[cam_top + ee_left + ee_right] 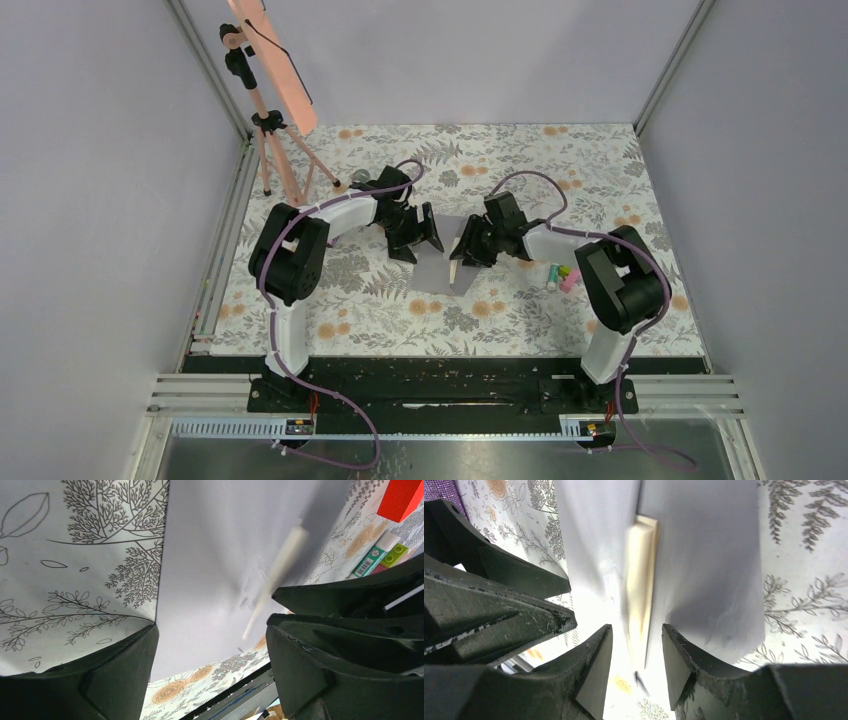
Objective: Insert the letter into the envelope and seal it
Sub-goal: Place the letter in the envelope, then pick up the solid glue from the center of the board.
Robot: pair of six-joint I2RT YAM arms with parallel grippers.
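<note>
The grey-lilac envelope (440,268) lies flat on the floral table between both grippers, and it fills the middle of the left wrist view (215,555). The cream letter (642,587) stands on edge over the envelope (709,570) and looks blurred. It shows as a thin slanted strip in the left wrist view (281,565). My right gripper (636,630) has its jaws apart on either side of the letter's near edge, with a gap showing on both sides. My left gripper (211,627) is wide open and empty over the envelope's left part. In the top view, the left gripper (418,243) and the right gripper (466,253) nearly face each other.
A tripod (270,130) with a salmon panel stands at the back left. Small coloured items (560,275) lie by the right arm, seen as a red block (400,497) and a green-white pack (372,560). The black table edge (430,365) runs along the front.
</note>
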